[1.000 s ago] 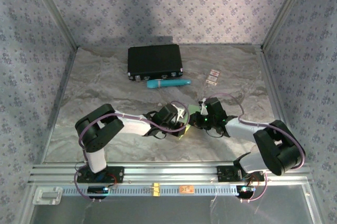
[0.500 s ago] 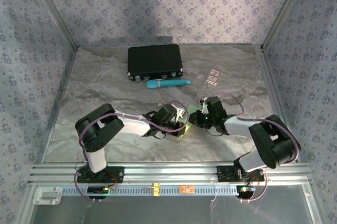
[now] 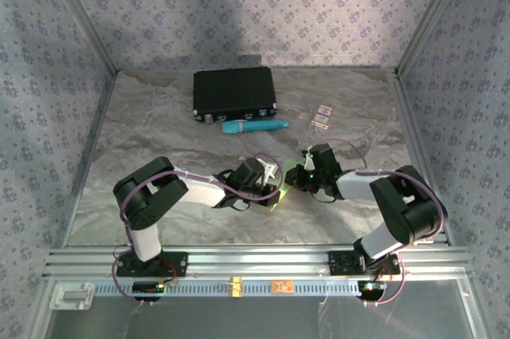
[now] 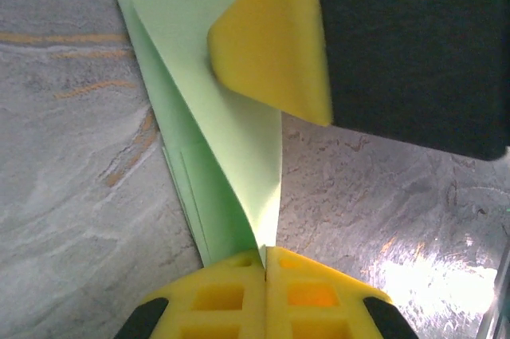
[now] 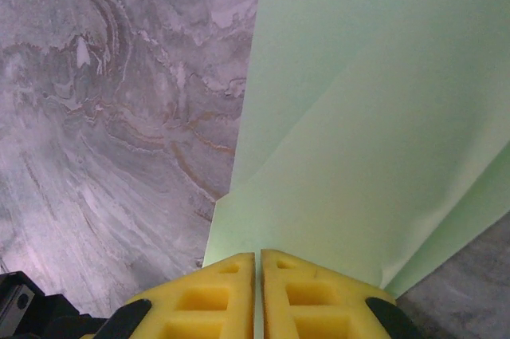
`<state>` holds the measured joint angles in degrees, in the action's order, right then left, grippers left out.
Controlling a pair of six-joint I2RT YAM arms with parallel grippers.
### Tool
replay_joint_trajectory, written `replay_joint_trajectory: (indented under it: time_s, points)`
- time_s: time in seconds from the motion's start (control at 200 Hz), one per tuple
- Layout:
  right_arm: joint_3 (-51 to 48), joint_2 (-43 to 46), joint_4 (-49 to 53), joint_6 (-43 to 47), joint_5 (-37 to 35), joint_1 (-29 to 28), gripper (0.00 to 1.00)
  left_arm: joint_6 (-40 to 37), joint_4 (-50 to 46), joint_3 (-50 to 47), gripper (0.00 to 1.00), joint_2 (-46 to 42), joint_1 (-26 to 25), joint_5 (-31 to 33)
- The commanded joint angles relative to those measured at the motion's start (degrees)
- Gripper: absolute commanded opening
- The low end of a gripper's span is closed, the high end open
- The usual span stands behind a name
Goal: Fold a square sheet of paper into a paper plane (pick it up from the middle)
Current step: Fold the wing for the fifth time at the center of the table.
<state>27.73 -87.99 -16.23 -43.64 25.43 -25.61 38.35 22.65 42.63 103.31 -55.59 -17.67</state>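
The square sheet of paper is pale green, folded into layered flaps, and sits at the middle of the table between both grippers. My left gripper is shut on a lower point of the paper, with its yellow fingertips pressed together on the fold. Across from it, my right gripper is slightly open around the opposite edge of the paper, a thin layer between its pads. In the left wrist view the right gripper's yellow finger rests against the sheet's upper part.
At the back of the table stands a black case, with a teal tube lying just in front of it. Two small cards lie to the right. Patterned walls enclose the sides. The marbled tabletop is bare on the left.
The right arm's elbow has swung up and to the left, drawing its gripper slightly closer to the left one. Both grippers' openings are unchanged.
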Motion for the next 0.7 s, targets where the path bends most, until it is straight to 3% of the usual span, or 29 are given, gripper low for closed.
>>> replay_joint_trajectory:
  time_s: [0.0,0.145,0.34,0.575,0.695]
  points:
    - [1.1,-1.9,1.1,1.5,-1.0,0.7,0.12,0.6,-2.2,-1.9,0.04,1.3,0.6,-1.7]
    - [1.1,-3.1,2.2,1.7,-1.5,0.8,0.12,0.8,-1.8,-2.1,0.11,0.5,0.6,-4.6]
    - [0.7,-3.4,3.0,1.6,-2.7,1.0,0.10,1.4,-1.3,-3.3,0.12,-1.8,0.6,-7.5]
    - [0.7,-3.9,3.1,1.5,-2.9,1.0,0.10,1.4,-0.5,-4.7,0.00,-2.8,0.6,-9.7]
    - [0.7,-4.0,3.6,1.6,-3.2,1.2,0.10,0.8,-0.8,-5.3,0.00,-2.9,0.6,-10.7]
